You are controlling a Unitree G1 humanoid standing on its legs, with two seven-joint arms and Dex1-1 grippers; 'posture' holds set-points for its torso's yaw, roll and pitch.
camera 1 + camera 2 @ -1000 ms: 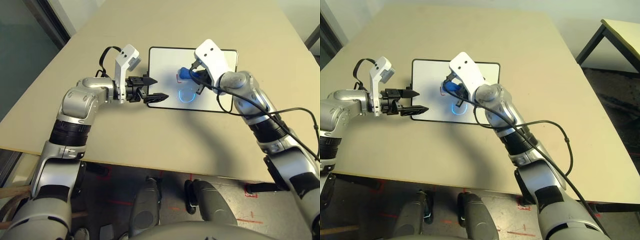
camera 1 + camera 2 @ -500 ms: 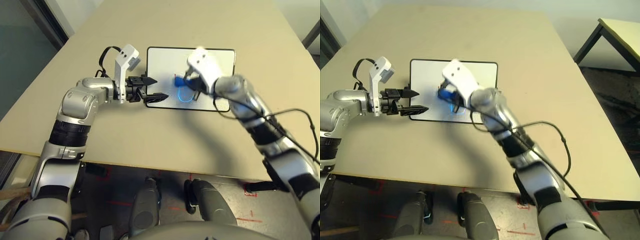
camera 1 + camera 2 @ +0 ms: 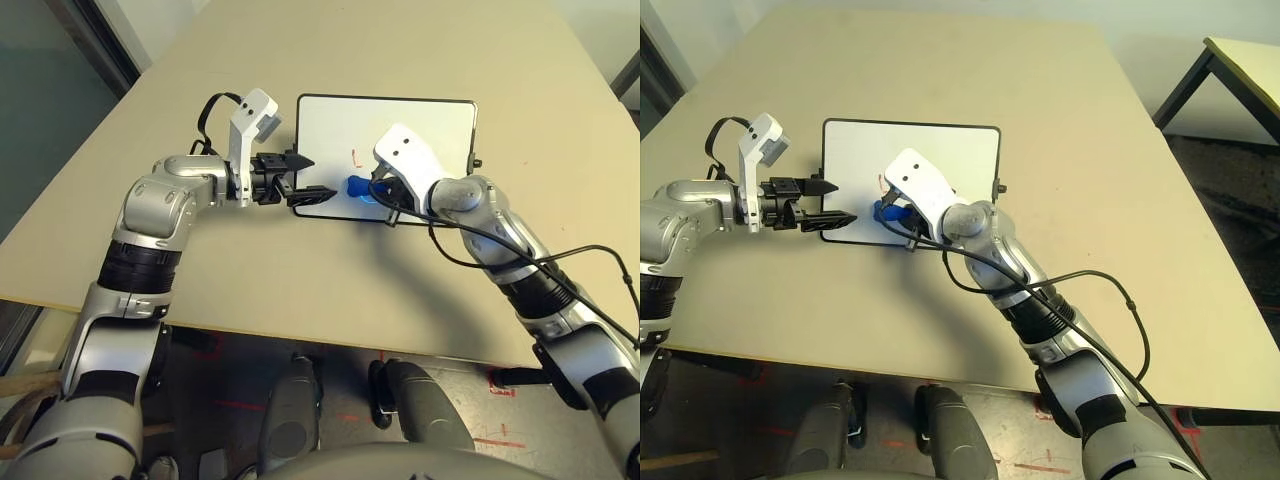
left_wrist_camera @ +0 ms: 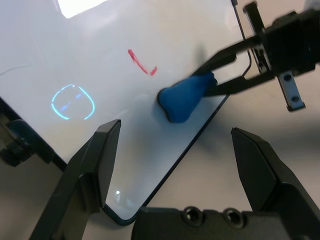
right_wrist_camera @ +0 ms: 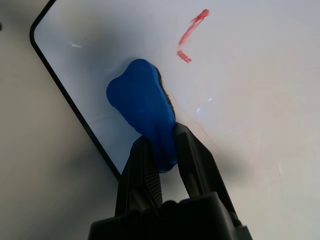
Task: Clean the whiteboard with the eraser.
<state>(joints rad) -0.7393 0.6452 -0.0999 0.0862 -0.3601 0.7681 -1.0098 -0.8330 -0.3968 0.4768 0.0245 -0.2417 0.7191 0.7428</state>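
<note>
On the beige worktop (image 3: 330, 270) the whiteboard (image 3: 420, 125) lies flat, its long sides running across the head views. Its thin black frame has rounded corners, and a small black knob (image 3: 477, 162) sticks out at the 3 o'clock edge.

Near the board's 6 o'clock edge, toward its 7 o'clock corner, the right end effector (image 5: 165, 145) is clamped on the eraser (image 5: 142, 110). Its two black fingers (image 5: 192, 160) pinch the narrow rear end of the blue block. The block's wider front end presses against the white surface, just inside the black frame. Its shape is rounded and slightly lobed rather than square.

A short red mark (image 5: 192, 32) sits on the board at about 12 o'clock from the eraser, apart from it. It is a slanted stroke with a small hook at one end. In the left wrist view a faint bluish ring (image 4: 73, 102) shows on the glossy surface, well apart from the eraser.

At 9 o'clock from the eraser, the left end effector (image 3: 305, 178) hangs at the board's 9 o'clock edge. Its fingers (image 4: 95, 165) stand wide apart with nothing between them. In the head views its lower finger reaches over the frame near the 7 o'clock corner, but I cannot tell whether it touches the board. The two end effectors point roughly toward each other, near but apart.
</note>
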